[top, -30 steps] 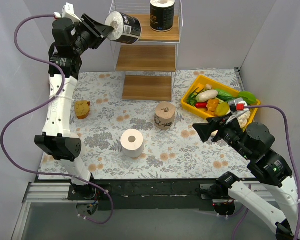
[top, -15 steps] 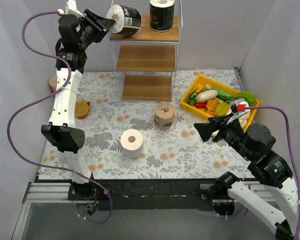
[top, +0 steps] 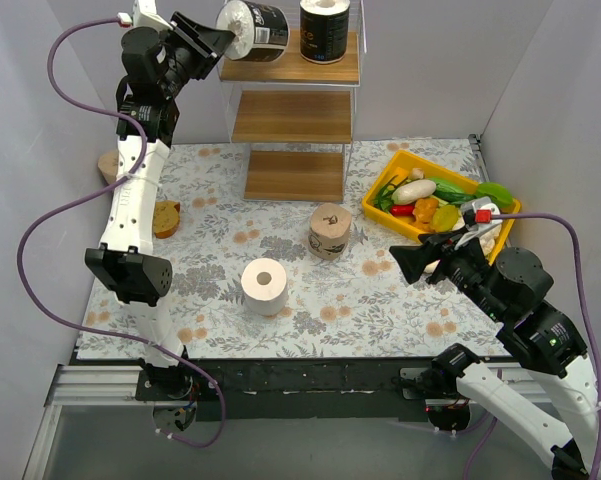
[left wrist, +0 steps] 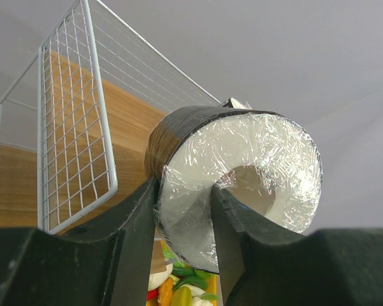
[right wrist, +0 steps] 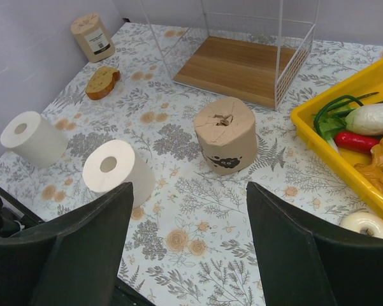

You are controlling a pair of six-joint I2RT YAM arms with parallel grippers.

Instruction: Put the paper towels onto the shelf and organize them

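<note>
My left gripper (top: pixel 225 38) is shut on a black-wrapped paper towel roll (top: pixel 258 26), one finger in its core and one outside, holding it tilted at the left end of the shelf's (top: pixel 293 116) top board. In the left wrist view, the roll (left wrist: pixel 242 169) sits between my fingers beside the wire side. A second black roll (top: pixel 325 17) stands on the top board. On the table are a tan roll (top: pixel 329 231), a white roll (top: pixel 264 287) and another tan roll (top: pixel 107 165) at far left. My right gripper (top: pixel 405 262) is open and empty above the table. Its view shows a second white roll (right wrist: pixel 32 138).
A yellow tray (top: pixel 378 183) of vegetables lies at the right, close to my right gripper. A slice of bread (top: pixel 164 217) lies at the left. Grey walls close in on three sides. The shelf's middle and bottom boards (right wrist: pixel 242 60) carry nothing.
My left gripper has carried the black roll toward the back of the shelf, over the left end of the top board. The right arm and the rolls on the table have not moved.
</note>
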